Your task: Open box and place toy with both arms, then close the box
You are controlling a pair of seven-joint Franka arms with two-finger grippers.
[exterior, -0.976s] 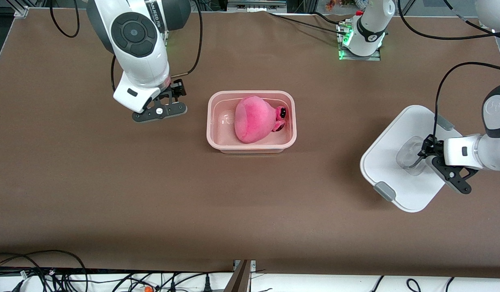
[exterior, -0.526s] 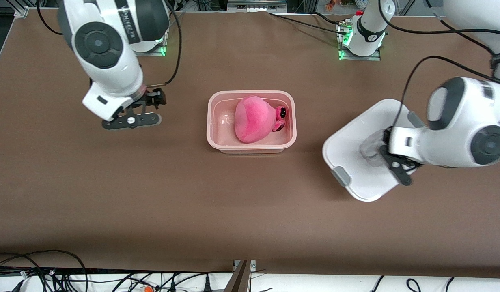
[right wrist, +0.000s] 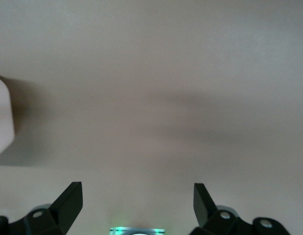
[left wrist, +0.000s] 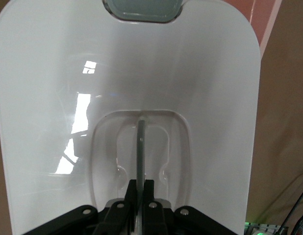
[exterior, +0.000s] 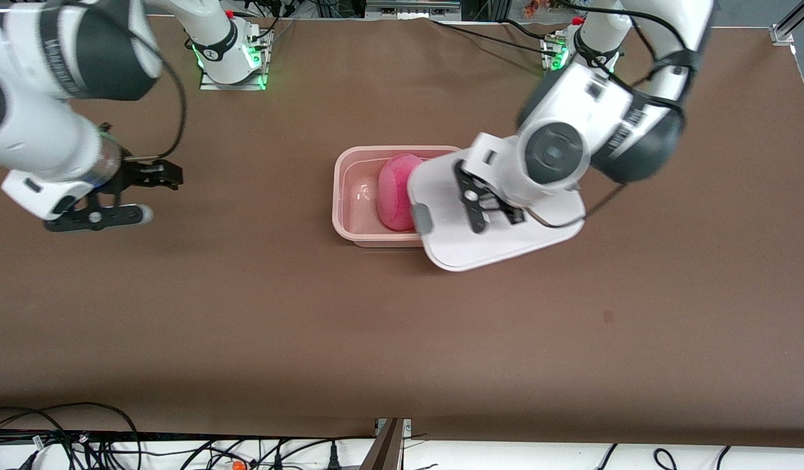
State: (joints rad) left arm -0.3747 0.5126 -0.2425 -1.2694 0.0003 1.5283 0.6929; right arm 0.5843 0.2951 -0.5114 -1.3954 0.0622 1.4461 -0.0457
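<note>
The pink translucent box stands open at the table's middle. The pink plush toy lies in it, half covered from view. My left gripper is shut on the clear handle of the white lid and holds the lid tilted over the box's end toward the left arm. In the left wrist view my left gripper pinches the handle's thin fin, with the lid spread below it. My right gripper is open and empty over bare table toward the right arm's end; the right wrist view shows it open too.
The arm bases with green lights stand along the table's farthest edge. Cables lie off the nearest edge. A grey side clip sticks out from the lid over the box.
My left arm has carried the lid from the left arm's end of the table to over the box. My right arm has drawn away from the box toward its own end.
</note>
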